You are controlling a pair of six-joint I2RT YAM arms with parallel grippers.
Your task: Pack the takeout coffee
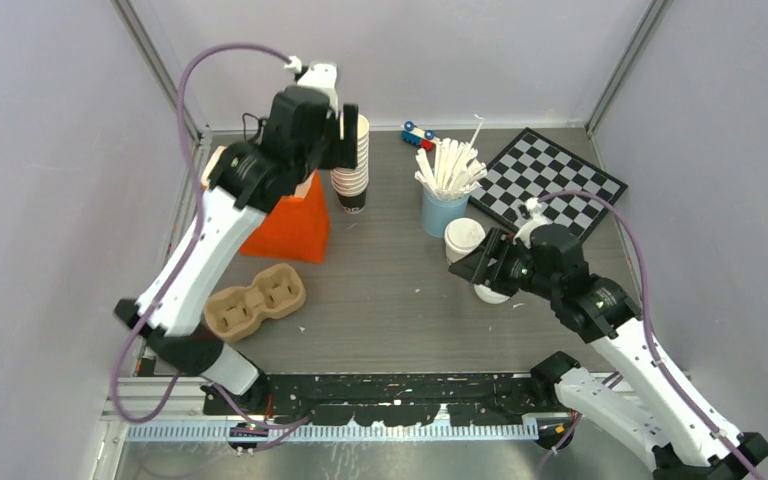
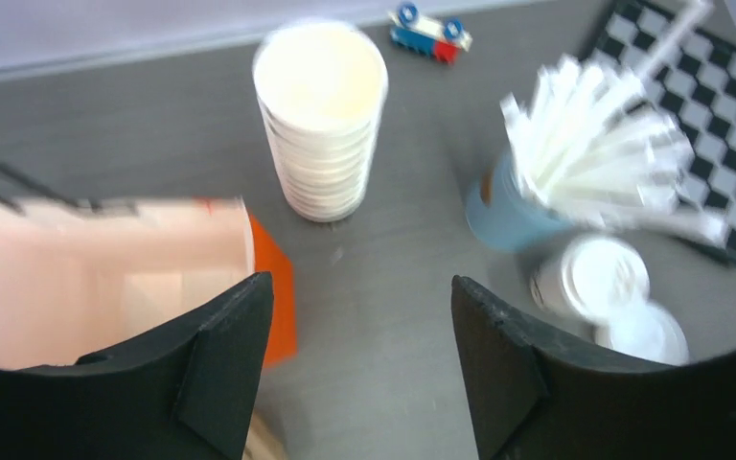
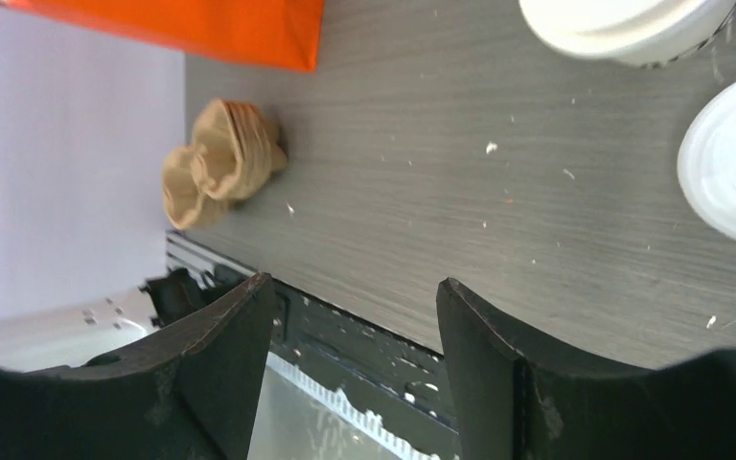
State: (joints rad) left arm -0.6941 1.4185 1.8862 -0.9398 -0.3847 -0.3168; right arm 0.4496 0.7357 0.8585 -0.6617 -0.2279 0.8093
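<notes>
One white lidded paper cup stands unpacked right of the counter's middle, a loose white lid beside it. The left gripper [image 2: 361, 283] and right gripper [image 3: 353, 283] gape empty; next, the right must straddle the cup.

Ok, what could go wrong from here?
1. The lidded cup and a loose lid are close together beside the blue stick cup; the right jaws, open, could knock a neighbour while taking the cup.
2. The cardboard carrier lies unheld, well left of the lidded cup; it may slide when a cup is pressed in, since the left jaws are up by the cup stack.
</notes>
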